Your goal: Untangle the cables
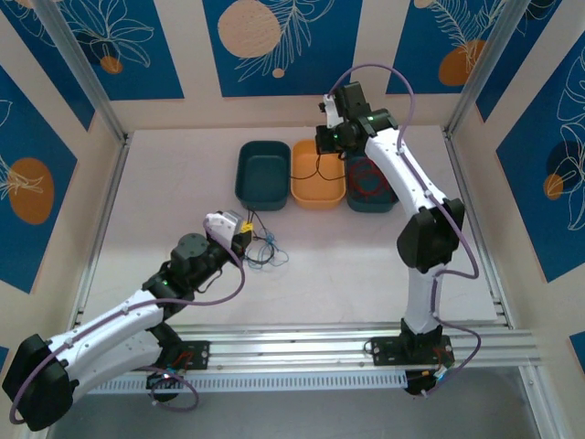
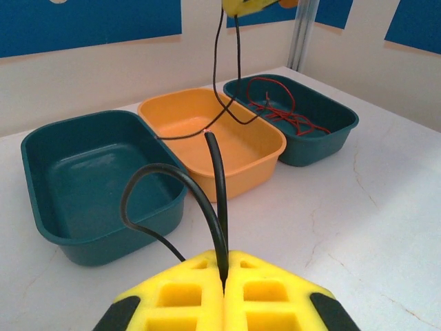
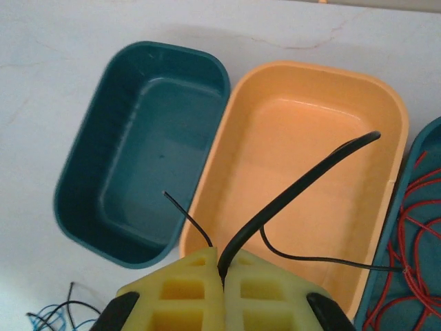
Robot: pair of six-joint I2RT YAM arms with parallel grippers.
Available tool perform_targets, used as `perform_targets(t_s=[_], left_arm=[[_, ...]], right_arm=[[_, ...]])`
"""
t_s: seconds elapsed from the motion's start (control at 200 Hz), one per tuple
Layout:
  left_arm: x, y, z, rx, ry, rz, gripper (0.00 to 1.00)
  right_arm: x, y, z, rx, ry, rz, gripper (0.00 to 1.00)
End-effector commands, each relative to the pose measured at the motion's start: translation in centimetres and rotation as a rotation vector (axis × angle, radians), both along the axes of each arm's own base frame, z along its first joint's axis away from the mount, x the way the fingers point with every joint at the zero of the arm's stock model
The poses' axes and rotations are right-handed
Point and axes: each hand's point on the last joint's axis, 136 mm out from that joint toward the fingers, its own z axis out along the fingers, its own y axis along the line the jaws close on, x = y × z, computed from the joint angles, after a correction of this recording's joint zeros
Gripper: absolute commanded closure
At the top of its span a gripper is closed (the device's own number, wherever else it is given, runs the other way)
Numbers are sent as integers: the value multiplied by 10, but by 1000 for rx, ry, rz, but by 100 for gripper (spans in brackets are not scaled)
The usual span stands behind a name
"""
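Cables clamped in both pincers over the white counter [image 1: 183, 210].
We see the left pincer [image 2: 224, 276] shut tight on a thin black cable [image 2: 218, 200], near a loose blue-and-black wire tangle [image 1: 265, 251] lying on the counter; the right pincer [image 3: 222, 265] grips another black cable [image 3: 303, 185] hanging over the orange plastic bin [image 3: 324, 83], and thin red cable [image 1: 367, 183] lies coiled in the dark teal bin [image 1: 377, 207] beside it.
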Motion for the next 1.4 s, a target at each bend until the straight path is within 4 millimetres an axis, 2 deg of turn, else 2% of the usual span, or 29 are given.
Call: perform_targets(t_s=[0.0, 0.16, 0.425, 0.825, 1.0, 1.16, 1.311, 1.396], left_arm=[[4, -2, 20, -40, -19, 0, 100], [5, -2, 19, -34, -15, 3, 100], [7, 0, 16, -31, -11, 16, 100], [7, 0, 16, -32, -7, 16, 100], [7, 1, 18, -38, -8, 18, 100], [6, 0, 21, -44, -12, 13, 100], [6, -2, 24, -55, -19, 4, 100], [7, -3, 27, -64, -25, 1, 100]], right_arm=[[5, -9, -7, -72, 12, 19, 100], [18, -21, -31, -211, 30, 23, 100], [30, -39, -54, -363, 45, 21, 100], [16, -8, -107, -442, 144, 154, 100], [12, 11, -128, -414, 179, 196, 100], [13, 19, -150, -400, 221, 214, 100], [16, 22, -163, -392, 237, 214, 91], [18, 22, -159, -389, 228, 208, 85]])
